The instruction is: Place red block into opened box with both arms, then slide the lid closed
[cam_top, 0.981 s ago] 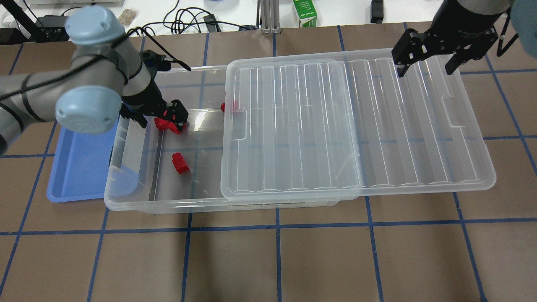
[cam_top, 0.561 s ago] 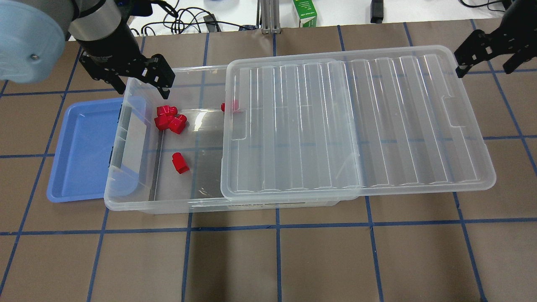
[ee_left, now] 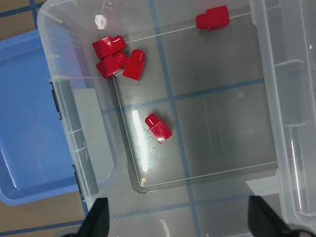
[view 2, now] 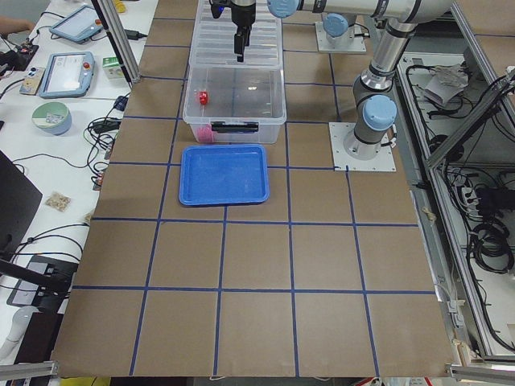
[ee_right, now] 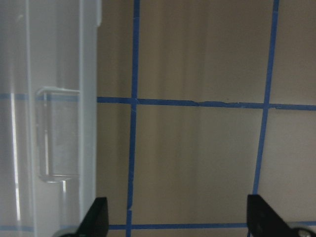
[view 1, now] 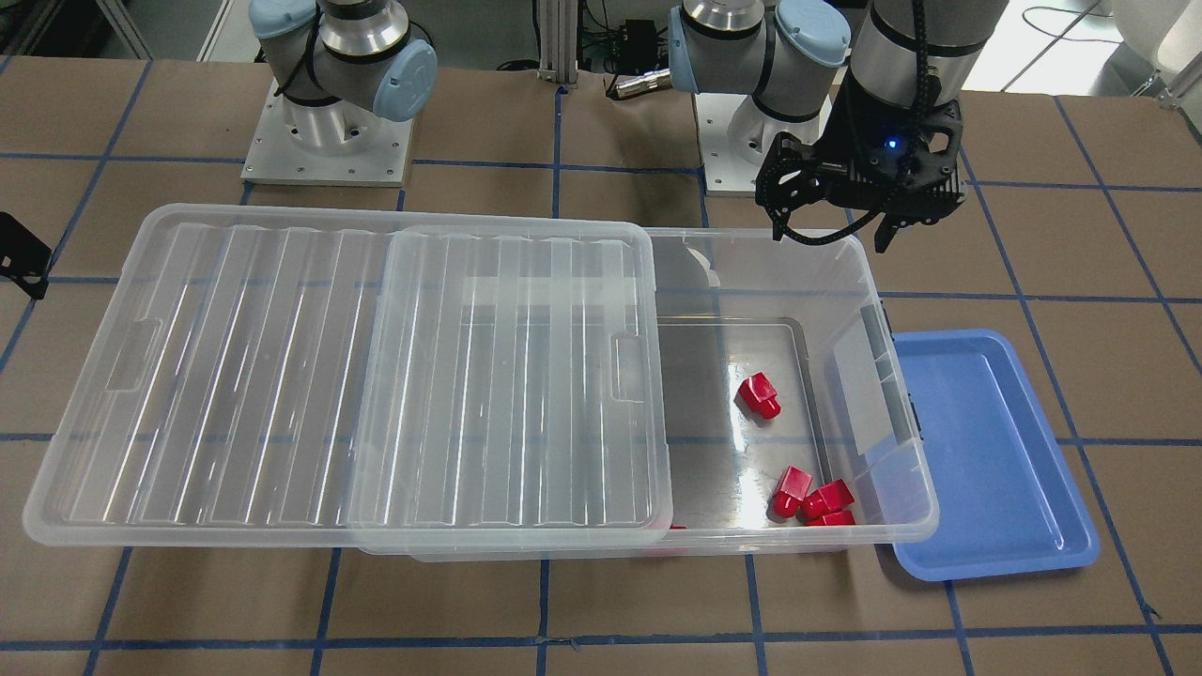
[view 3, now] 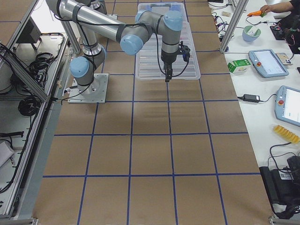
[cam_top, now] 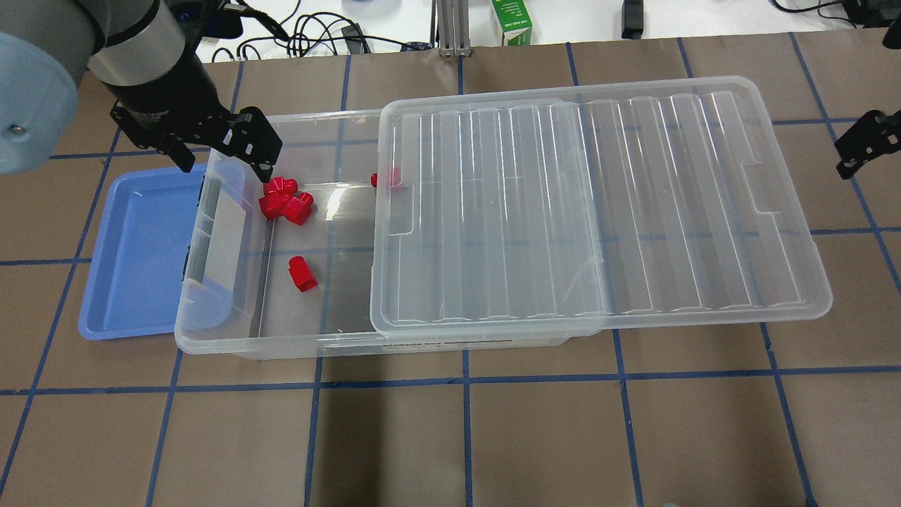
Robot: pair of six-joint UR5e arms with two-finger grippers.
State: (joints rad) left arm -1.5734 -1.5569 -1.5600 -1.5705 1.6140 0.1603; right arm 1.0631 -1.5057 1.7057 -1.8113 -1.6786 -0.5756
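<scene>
The clear box (cam_top: 211,336) lies across the table, and the ribbed lid (cam_top: 598,204) covers its right part and overhangs the right end. Inside the open left part, three red blocks (cam_top: 285,198) cluster near the far-left corner. One red block (cam_top: 303,274) lies alone, and another (cam_top: 383,179) sits at the lid's edge. My left gripper (cam_top: 227,167) hovers open and empty over the box's far-left corner. My right gripper (ee_right: 177,219) is open and empty above bare table just past the lid's right end (ee_right: 59,133).
A shallow blue tray (cam_top: 134,260) holding nothing lies against the box's left end, partly under its rim. Cables and a green carton (cam_top: 512,21) sit beyond the table's far edge. Brown table with blue tape lines spreads in front of the box.
My left gripper has risen out of the box to its far-left corner. My right gripper has moved right, off the lid.
</scene>
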